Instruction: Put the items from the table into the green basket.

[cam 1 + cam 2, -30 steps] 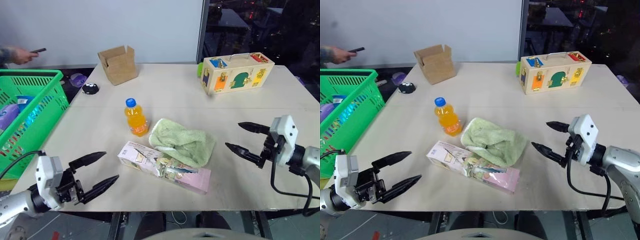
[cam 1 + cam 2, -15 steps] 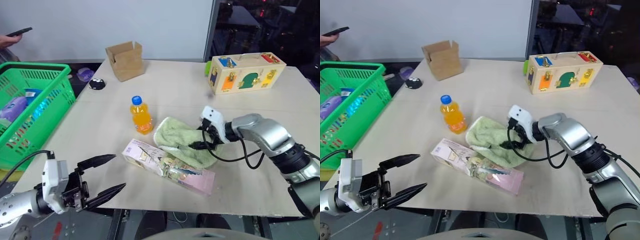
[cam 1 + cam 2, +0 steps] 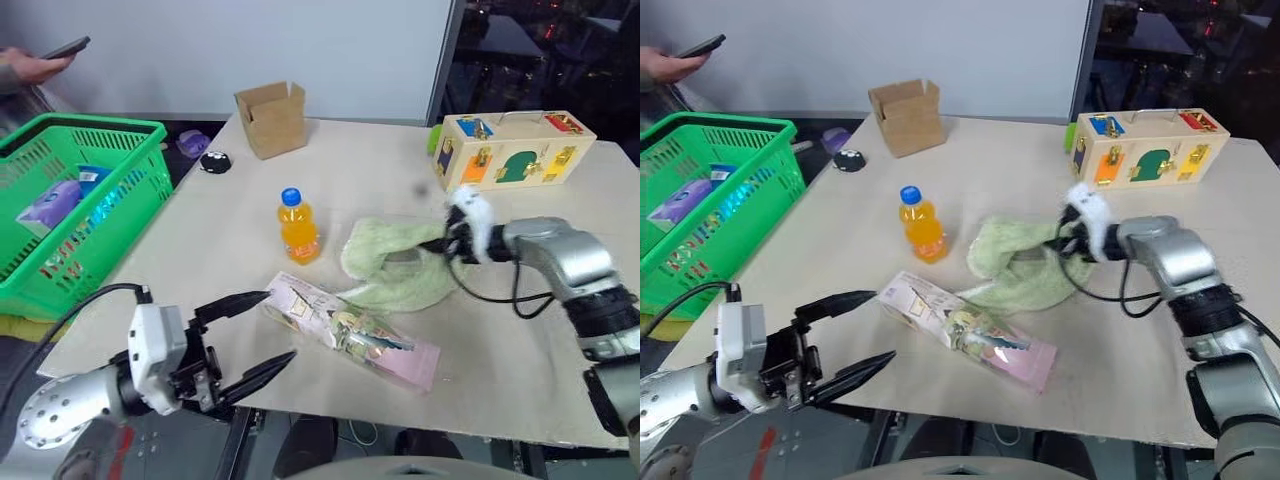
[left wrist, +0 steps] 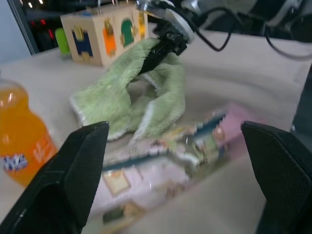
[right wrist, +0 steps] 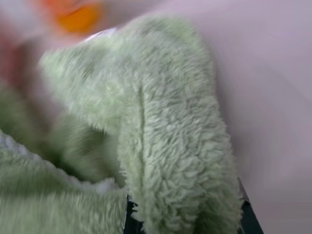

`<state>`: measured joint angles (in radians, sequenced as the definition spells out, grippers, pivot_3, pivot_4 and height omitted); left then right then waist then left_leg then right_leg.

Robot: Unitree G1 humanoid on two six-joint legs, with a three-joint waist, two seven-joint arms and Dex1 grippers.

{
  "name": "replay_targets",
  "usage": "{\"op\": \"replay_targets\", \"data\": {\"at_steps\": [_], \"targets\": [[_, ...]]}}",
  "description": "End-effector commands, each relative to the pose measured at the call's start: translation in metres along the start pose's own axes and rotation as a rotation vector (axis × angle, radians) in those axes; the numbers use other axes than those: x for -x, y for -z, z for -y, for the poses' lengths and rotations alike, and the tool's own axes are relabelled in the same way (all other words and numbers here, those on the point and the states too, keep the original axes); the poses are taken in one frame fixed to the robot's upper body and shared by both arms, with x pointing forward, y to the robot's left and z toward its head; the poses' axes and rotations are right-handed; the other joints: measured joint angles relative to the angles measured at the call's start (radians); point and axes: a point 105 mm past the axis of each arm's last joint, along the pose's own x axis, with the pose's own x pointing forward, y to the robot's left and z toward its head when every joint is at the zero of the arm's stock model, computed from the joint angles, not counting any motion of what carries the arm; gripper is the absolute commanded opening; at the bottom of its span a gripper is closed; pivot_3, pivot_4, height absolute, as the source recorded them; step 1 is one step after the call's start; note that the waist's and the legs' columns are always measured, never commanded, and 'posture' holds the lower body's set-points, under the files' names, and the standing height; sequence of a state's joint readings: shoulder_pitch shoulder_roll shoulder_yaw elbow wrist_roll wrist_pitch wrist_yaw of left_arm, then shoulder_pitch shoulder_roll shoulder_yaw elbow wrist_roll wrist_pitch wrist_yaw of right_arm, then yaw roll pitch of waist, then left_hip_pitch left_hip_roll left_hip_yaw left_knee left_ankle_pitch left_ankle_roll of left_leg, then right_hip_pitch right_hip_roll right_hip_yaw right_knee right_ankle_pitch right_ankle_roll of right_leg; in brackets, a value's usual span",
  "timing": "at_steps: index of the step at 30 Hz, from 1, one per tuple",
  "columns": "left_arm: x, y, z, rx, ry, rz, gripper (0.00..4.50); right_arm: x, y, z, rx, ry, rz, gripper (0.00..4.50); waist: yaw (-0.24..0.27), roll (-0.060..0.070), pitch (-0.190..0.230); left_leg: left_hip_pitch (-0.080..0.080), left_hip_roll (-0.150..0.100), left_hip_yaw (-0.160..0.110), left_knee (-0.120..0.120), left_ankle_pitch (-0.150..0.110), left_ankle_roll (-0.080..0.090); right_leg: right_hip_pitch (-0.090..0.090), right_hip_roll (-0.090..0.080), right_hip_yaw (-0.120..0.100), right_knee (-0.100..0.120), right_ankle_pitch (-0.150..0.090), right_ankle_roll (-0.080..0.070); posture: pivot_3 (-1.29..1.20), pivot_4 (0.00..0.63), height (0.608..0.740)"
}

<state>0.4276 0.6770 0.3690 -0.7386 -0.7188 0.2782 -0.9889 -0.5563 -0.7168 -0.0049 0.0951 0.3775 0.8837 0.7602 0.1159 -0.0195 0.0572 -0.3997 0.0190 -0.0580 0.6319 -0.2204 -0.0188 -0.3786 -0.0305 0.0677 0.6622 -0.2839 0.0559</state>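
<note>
A: Currently, where do the task items lie relative to the towel [image 3: 395,268]?

B: Both rest on the table [image 3: 330,170]. The bottle [image 3: 298,226] stands upright just beside the towel, on the side toward the basket [image 3: 70,215]. The carton [image 3: 350,330] lies flat along the towel's near edge, touching it; one end points toward the left gripper [image 3: 248,335].

A: State of the right gripper [image 3: 447,243]?

B: Its fingers are closed on the towel's right edge. That edge is lifted off the table, forming an arch; the rest of the towel lies on the surface.

A: And the left gripper?

B: Fully spread, holding nothing. It hovers at the near table edge, short of the carton and apart from the towel.

A: Where is the basket?

B: Off the table's left side, well apart from the towel. Coloured packets lie inside it.

A: Other objects?

B: A cardboard box [image 3: 271,118] and a wooden toy box [image 3: 515,149] stand at the far side of the table, beyond the towel. A person's hand [image 3: 30,66] holding a phone is behind the basket.
</note>
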Motion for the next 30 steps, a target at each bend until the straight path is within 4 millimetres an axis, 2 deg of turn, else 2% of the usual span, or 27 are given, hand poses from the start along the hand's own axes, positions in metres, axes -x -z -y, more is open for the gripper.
{"op": "replay_targets", "data": {"at_steps": [1, 3, 6, 10, 11, 13, 14, 15, 18, 19, 22, 25, 27, 30], "targets": [[-0.016, -0.009, 0.006, -0.011, 0.06, 0.039, 4.5, 0.075, -0.002, 0.058, -0.051, 0.305, 0.076, 0.01, 0.007, 0.001, 0.0, 0.0, -0.001, 0.0, 0.0, 0.0, 0.0, 0.0, -0.001, 0.0, 0.0, 0.0, 0.0, 0.12, 0.0, 0.74], [-0.025, -0.01, 0.009, -0.009, 0.098, 0.054, 4.5, 0.109, 0.02, 0.076, -0.069, 0.457, 0.028, 0.01, -0.004, 0.001, -0.001, 0.0, -0.002, 0.001, 0.001, 0.0, 0.001, 0.001, -0.002, 0.001, 0.0, -0.001, -0.001, 0.07, 0.0, 0.74], [-0.03, -0.007, 0.01, -0.01, 0.142, 0.053, 4.5, 0.145, 0.05, 0.101, -0.08, 0.655, -0.057, 0.01, -0.052, 0.006, -0.006, 0.002, 0.001, 0.002, 0.001, 0.0, 0.001, 0.002, 0.001, 0.002, 0.001, 0.0, 0.0, 0.04, 0.0, 0.74], [-0.03, -0.002, 0.001, -0.029, 0.163, 0.038, 4.5, 0.163, 0.079, 0.125, -0.056, 0.812, -0.17, 0.01, -0.119, 0.016, -0.012, 0.006, 0.003, 0.008, 0.001, 0.0, 0.001, 0.003, 0.003, 0.007, 0.002, -0.001, -0.001, 0.01, 0.0, 0.74], [-0.028, 0.0, -0.005, -0.034, 0.17, 0.031, 4.5, 0.161, 0.088, 0.127, -0.046, 0.799, -0.212, 0.01, -0.135, 0.017, -0.012, 0.008, 0.003, 0.009, 0.0, 0.0, 0.001, 0.003, 0.004, 0.009, 0.002, -0.001, 0.0, 0.01, 0.0, 0.74], [-0.025, 0.001, -0.016, -0.046, 0.181, 0.021, 4.5, 0.148, 0.095, 0.122, -0.028, 0.707, -0.231, 0.01, -0.151, 0.017, -0.012, 0.012, 0.003, 0.011, 0.001, 0.0, 0.001, 0.007, 0.004, 0.011, 0.002, -0.002, 0.004, 0.0, 0.0, 0.74], [-0.024, 0.002, -0.02, -0.051, 0.187, 0.019, 4.5, 0.144, 0.095, 0.121, -0.013, 0.681, -0.233, 0.72, -0.16, 0.017, -0.012, 0.016, 0.003, 0.011, 0.001, 0.0, 0.001, 0.01, 0.004, 0.012, 0.002, -0.002, 0.004, 0.0, 0.0, 0.74], [-0.024, 0.002, -0.023, -0.055, 0.192, 0.018, 4.5, 0.142, 0.093, 0.121, -0.011, 0.673, -0.223, 1.08, -0.169, 0.017, -0.012, 0.019, 0.003, 0.012, 0.001, 0.0, 0.001, 0.012, 0.004, 0.012, 0.001, -0.002, 0.005, 0.0, 0.0, 0.74], [-0.021, 0.006, -0.032, -0.061, 0.201, 0.001, 4.5, 0.141, 0.088, 0.118, -0.015, 0.641, -0.204, 2.57, -0.184, 0.017, -0.012, 0.02, 0.003, 0.015, 0.001, 0.0, 0.001, 0.013, 0.004, 0.016, 0.001, -0.002, 0.006, -0.01, 0.0, 0.74], [-0.02, 0.007, -0.035, -0.063, 0.206, -0.004, 4.5, 0.144, 0.089, 0.115, -0.002, 0.622, -0.215, 2.9, -0.185, 0.016, -0.011, 0.019, 0.003, 0.015, 0.001, 0.0, 0.002, 0.013, 0.004, 0.016, 0.0, -0.002, 0.006, -0.02, 0.0, 0.74], [-0.016, 0.011, -0.039, -0.073, 0.22, -0.037, 4.5, 0.161, 0.092, 0.111, 0.073, 0.622, -0.277, 4.46, -0.182, 0.016, -0.011, 0.018, 0.003, 0.016, 0.001, -0.002, 0.004, 0.012, 0.004, 0.017, 0.0, -0.001, 0.006, -0.03, 0.0, 0.74], [-0.014, 0.021, -0.046, -0.115, 0.194, -0.112, 4.5, 0.177, 0.079, 0.104, 0.203, 0.601, -0.241, 4.49, -0.174, 0.016, -0.011, 0.016, 0.003, 0.016, 0.001, -0.004, 0.006, 0.01, 0.004, 0.017, 0.0, -0.002, 0.008, -0.04, 0.0, 0.74], [-0.012, 0.023, -0.045, -0.148, 0.22, -0.147, 4.5, 0.18, 0.061, 0.083, 0.322, 0.499, -0.128, 4.49, -0.174, 0.016, -0.011, 0.014, 0.003, 0.017, 0.0, -0.004, 0.006, 0.008, 0.004, 0.018, 0.0, -0.002, 0.008, -0.06, 0.0, 0.74], [-0.012, 0.029, -0.042, -0.179, 0.281, -0.218, 4.5, 0.189, 0.043, 0.062, 0.349, 0.442, 0.008, 4.49, -0.185, 0.015, -0.01, 0.015, 0.004, 0.018, 0.0, -0.004, 0.007, 0.008, 0.004, 0.019, 0.0, -0.004, 0.01, -0.09, 0.0, 0.74]]}}
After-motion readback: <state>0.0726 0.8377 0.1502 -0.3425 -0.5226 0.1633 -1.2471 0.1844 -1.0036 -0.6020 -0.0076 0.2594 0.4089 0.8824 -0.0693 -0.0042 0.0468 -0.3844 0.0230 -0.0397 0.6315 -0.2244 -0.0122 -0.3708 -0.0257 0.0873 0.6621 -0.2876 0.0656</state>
